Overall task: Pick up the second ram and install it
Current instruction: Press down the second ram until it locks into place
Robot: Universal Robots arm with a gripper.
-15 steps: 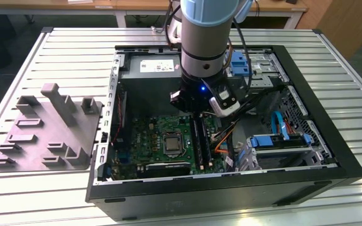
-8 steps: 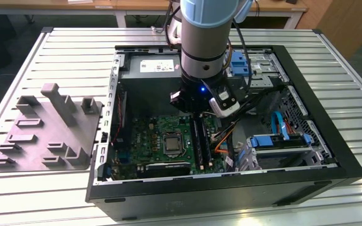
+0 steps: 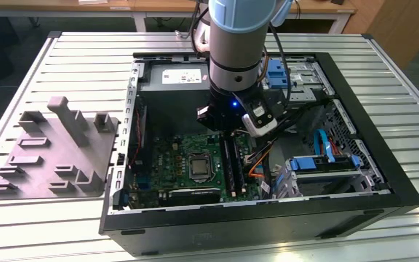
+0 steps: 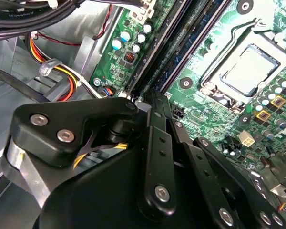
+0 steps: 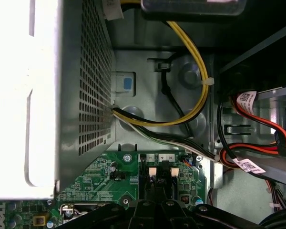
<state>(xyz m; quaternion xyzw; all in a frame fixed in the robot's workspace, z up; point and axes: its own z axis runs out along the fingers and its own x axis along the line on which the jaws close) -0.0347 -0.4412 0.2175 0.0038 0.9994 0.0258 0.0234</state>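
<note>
The second ram (image 3: 228,161) is a long dark stick standing in a slot on the green motherboard (image 3: 173,158), beside another dark stick (image 3: 238,165). My gripper (image 3: 229,134) is inside the open computer case, at the stick's end nearest the grey power supply box (image 3: 172,78). In the second wrist view the black fingers (image 4: 158,138) lie side by side, shut, and the gripper (image 4: 154,95) meets the end of the ram (image 4: 183,40). In the first wrist view the gripper (image 5: 155,202) sits just below a white slot latch (image 5: 151,171). Whether the tips touch the stick I cannot tell.
A silver processor socket (image 3: 197,166) lies beside the slots. Yellow, black and orange cables (image 5: 190,95) run past the gripper. Blue drive brackets (image 3: 324,164) fill the case at the exterior view's right. A grey tray with upright posts (image 3: 57,155) stands outside at the left.
</note>
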